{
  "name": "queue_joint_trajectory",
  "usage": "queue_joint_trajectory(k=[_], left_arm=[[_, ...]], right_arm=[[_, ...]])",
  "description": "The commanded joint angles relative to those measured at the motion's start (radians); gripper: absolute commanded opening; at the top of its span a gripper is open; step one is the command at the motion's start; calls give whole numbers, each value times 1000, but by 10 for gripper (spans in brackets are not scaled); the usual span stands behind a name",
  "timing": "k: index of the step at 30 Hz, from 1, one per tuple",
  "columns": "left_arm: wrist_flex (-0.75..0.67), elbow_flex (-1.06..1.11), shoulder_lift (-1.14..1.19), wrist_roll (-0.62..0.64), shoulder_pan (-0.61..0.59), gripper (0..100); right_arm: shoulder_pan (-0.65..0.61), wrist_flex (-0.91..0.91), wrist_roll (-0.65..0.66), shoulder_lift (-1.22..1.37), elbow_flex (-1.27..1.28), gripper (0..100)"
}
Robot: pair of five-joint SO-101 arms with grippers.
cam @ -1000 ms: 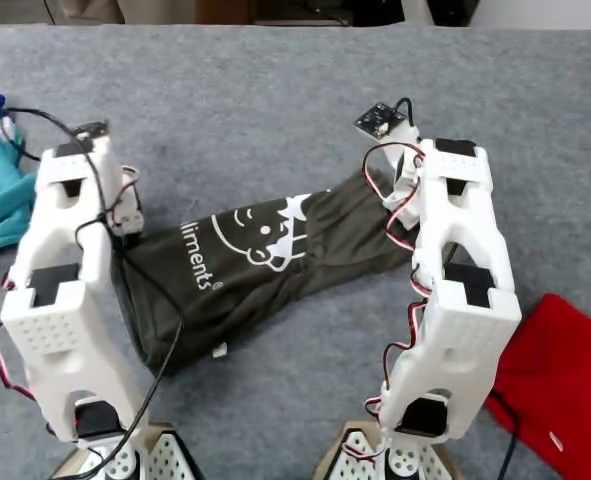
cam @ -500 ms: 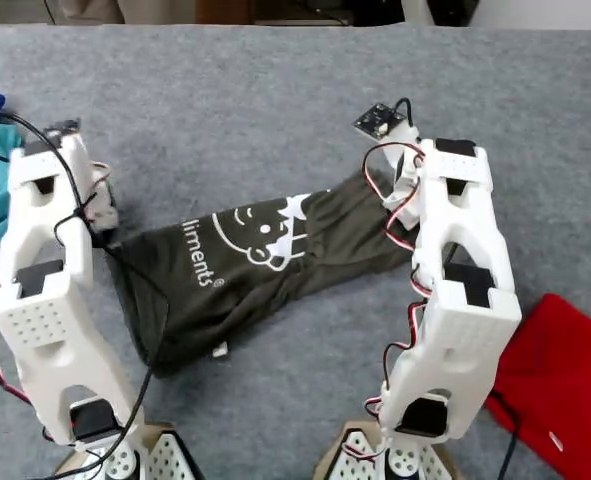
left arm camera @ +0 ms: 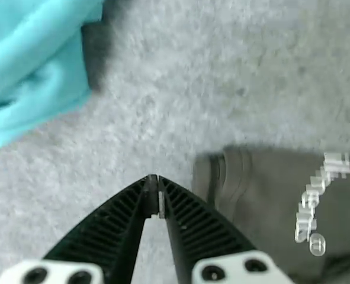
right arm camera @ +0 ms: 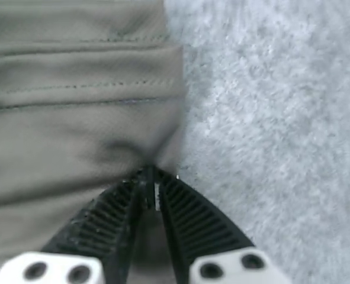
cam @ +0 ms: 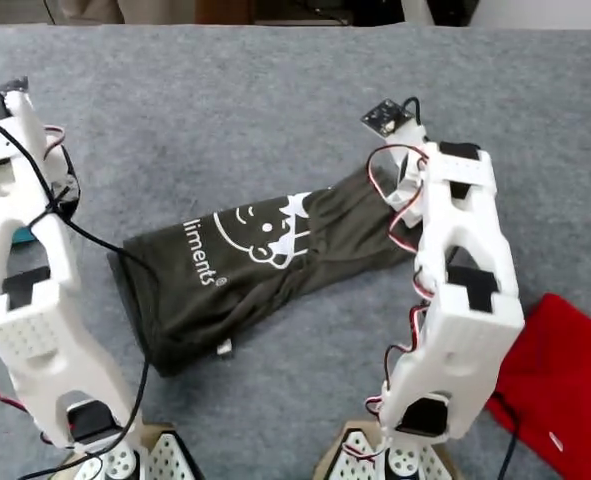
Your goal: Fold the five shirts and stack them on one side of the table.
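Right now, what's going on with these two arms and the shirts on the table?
The right tool is shut on one end of the dark green shirt, which lies folded in a long bundle in the middle of the table. The left tool is shut and empty, over bare table between that shirt and a teal shirt on the left side. A red shirt lies at the right edge, untouched.

Fixed camera high over table (cam: pixel 225 100), wrist cameras close above, all sharing olive shirt (cam: pixel 265 270)
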Motion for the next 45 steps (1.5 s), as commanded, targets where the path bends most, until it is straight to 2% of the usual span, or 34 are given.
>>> queue_joint_trajectory(k=[1,4,7,12,15,21,27,45], left_arm=[[15,233,-188,-40,72,24],[-21,422,-334,-54,94,31],[-91,583,-472,-92,84,91],[-192,848,-628,-74,86,174],[-245,947,-653,-21,81,200],[-275,974,-661,84,120,205],[-293,944,-653,149,181,205],[-546,1155,-639,149,164,244]], right_arm=[[-62,-52,-5,-211,117,5],[-99,-130,-3,-364,260,5],[-96,-175,-12,-486,337,5],[-5,-253,-124,-573,343,5],[42,-269,-126,-568,337,5],[94,-339,-186,-538,341,6],[171,-411,-192,-443,337,6],[171,-430,-187,-354,274,6]])
